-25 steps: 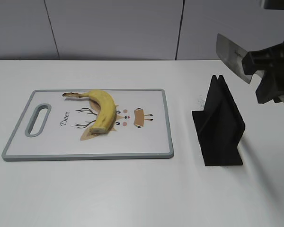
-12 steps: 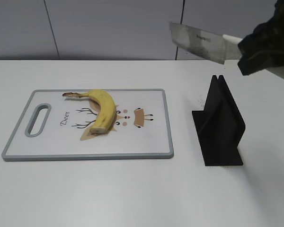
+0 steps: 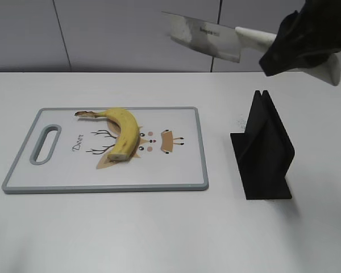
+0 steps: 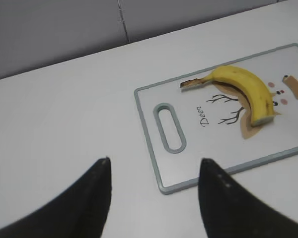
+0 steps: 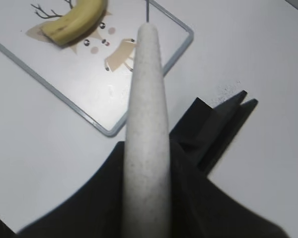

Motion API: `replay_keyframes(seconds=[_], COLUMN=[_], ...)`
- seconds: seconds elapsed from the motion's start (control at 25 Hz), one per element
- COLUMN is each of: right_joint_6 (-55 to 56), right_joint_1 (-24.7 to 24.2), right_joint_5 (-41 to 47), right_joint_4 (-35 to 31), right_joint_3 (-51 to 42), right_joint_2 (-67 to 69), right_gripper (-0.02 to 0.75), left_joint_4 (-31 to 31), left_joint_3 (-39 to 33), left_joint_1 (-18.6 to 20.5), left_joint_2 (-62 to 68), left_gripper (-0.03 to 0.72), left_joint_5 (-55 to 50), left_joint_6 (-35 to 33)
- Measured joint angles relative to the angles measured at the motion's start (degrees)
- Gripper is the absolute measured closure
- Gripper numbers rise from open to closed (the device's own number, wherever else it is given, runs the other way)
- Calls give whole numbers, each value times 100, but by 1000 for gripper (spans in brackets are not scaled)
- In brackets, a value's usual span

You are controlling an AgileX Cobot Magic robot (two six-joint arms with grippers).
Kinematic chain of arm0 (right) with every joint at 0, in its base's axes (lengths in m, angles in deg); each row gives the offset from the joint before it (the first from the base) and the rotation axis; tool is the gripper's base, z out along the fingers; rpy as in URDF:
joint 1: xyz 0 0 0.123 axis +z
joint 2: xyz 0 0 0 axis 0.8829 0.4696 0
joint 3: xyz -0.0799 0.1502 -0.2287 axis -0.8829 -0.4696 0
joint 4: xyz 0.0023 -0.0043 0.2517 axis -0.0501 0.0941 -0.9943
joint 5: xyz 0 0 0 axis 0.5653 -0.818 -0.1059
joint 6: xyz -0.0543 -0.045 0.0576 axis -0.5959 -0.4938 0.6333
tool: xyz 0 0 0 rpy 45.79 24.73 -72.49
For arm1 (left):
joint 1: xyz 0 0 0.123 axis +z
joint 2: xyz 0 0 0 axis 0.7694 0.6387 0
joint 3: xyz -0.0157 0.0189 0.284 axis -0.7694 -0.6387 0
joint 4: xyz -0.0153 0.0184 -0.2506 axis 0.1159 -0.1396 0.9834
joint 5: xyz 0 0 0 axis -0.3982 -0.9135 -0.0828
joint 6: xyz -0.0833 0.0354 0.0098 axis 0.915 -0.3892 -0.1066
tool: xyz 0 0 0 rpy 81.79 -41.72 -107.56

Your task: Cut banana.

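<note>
A yellow banana point(image 3: 122, 132) lies curved on the white, grey-rimmed cutting board point(image 3: 176, 179); it also shows in the left wrist view point(image 4: 248, 91) and the right wrist view point(image 5: 77, 20). My right gripper point(image 3: 287, 48) is shut on the white handle point(image 5: 146, 139) of a cleaver, whose steel blade point(image 3: 202, 37) points left, high above the table and right of the board. My left gripper point(image 4: 154, 168) is open and empty, over bare table left of the board's handle slot point(image 4: 170, 126); it is out of the exterior view.
A black knife stand point(image 3: 262, 149) stands empty on the table right of the board, below the knife; it also shows in the right wrist view point(image 5: 213, 124). A grey panelled wall runs behind the white table.
My right gripper has carried the cleaver up and to the left, away from the stand, and the blade has turned from tilted to near level, pointing left.
</note>
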Motion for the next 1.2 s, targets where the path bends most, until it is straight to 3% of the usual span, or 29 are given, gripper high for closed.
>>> replay_keyframes(seconds=[0.2, 0.4, 0.68, 0.92, 1.2], right_joint_6=[-1175, -2619, -4263, -5305, -5667], right_joint_1=[-75, -551, -671, -671, -671], right_joint_5=[-236, -191, -114, 369, 909], right_joint_4=[-940, -2317, -2800, -3090, -3188], right_joint_3=[0, 9, 58, 398, 1262], right_joint_2=[175, 413, 680, 1304, 2088], right_gripper=[562, 562, 562, 562, 562], left_joint_4=[631, 1345, 2255, 2313, 2337], left_joint_3=[669, 1271, 2179, 3049, 3397], left_joint_1=[0, -5, -5, -5, -5], left_joint_2=[907, 1747, 2914, 3971, 4655], left_gripper=[158, 158, 158, 158, 158], left_joint_5=[-118, -426, -1094, -1792, -1915], left_joint_6=[-1080, -2048, -3453, -4375, -4938])
